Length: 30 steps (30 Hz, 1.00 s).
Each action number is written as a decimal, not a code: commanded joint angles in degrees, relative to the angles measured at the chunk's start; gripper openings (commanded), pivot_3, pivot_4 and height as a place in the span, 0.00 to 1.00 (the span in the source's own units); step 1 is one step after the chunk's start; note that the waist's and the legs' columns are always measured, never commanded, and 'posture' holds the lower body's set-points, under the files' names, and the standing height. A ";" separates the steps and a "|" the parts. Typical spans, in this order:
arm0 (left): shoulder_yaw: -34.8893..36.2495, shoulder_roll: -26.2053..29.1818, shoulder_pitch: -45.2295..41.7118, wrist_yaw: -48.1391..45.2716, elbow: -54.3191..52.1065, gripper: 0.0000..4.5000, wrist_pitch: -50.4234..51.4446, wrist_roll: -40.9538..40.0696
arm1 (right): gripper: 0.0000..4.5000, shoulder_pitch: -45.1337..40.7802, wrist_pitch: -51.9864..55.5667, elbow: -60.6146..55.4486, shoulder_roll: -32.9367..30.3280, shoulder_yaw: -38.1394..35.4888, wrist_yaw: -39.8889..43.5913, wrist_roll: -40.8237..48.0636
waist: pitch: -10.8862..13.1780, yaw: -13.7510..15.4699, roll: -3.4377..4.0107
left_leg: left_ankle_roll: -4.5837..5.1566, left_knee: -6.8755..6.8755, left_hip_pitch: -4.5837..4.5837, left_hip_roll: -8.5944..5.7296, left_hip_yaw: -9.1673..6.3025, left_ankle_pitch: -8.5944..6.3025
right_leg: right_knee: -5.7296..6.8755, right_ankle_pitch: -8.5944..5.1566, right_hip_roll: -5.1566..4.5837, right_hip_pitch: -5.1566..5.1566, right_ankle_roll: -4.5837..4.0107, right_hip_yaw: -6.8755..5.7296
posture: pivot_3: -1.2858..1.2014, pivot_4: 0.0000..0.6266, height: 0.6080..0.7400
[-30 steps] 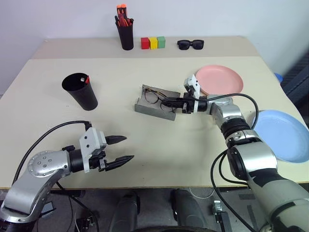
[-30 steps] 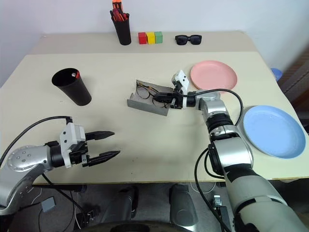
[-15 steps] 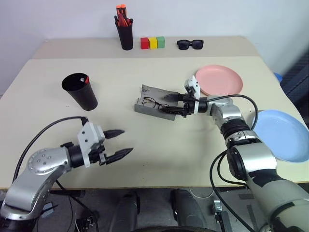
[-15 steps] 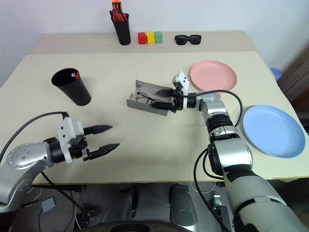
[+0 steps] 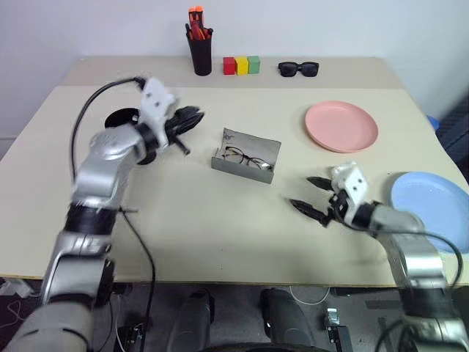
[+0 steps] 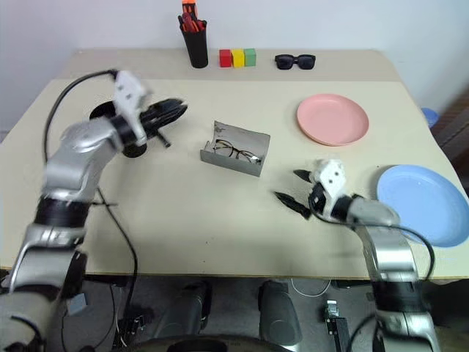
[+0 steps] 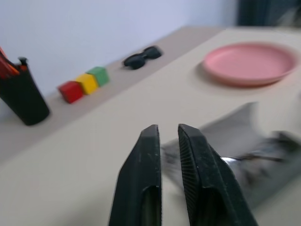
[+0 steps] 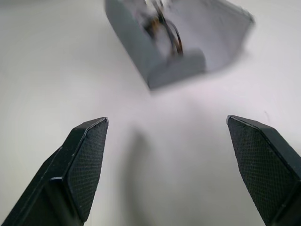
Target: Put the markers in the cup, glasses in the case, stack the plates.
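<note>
The grey case lay open near the middle of the table, lid tilted up at the back, with the wire-frame glasses resting inside it. The left gripper was raised above the table just beside the black cup, which it partly hid, and pointed across toward the case; in the left wrist view its fingers stood nearly together with only a thin gap and nothing between them. Whether a marker stood in the cup could not be told, since the arm covered most of the rim. The right gripper hung low over bare table, well apart from the case and on the near right side of it, jaws spread wide and empty; the right wrist view looked between the two fingertips toward the case. The pink plate sat on the far right of the table, and the blue plate lay nearer on the right edge, apart from the pink one and not stacked. Along the back edge stood a narrow black pen holder with orange-red pens, three small blocks in red, yellow and green set in a row, and a pair of black sunglasses.
</note>
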 commanded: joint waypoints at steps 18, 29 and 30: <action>-9.89 -12.49 -32.62 -1.07 55.54 0.11 -23.00 26.66 | 0.92 16.66 -0.16 -21.36 1.38 -9.15 -14.43 5.70 | 0.10 0.42 -0.19 | 0.04 0.03 -0.16 -0.02 -0.06 -0.02 | -0.04 -0.09 0.00 -0.03 0.14 -0.01 | 0.52 0.24 1.00; -11.46 -16.78 -34.85 8.47 56.97 0.11 -20.72 34.26 | 0.92 15.84 0.79 -22.27 1.00 -7.84 -16.79 6.23 | 0.10 0.58 -0.20 | 0.04 0.03 -0.16 -0.02 -0.06 -0.02 | -0.02 -0.10 0.00 -0.03 0.16 -0.01 | 0.52 0.24 1.00; -11.55 -17.16 -35.02 9.31 57.01 0.11 -20.66 34.80 | 0.92 15.52 0.85 -22.09 0.95 -7.76 -16.83 6.38 | 0.10 0.58 -0.20 | 0.04 0.03 -0.16 -0.03 -0.06 -0.02 | -0.03 -0.10 0.00 -0.03 0.16 -0.01 | 0.52 0.24 1.00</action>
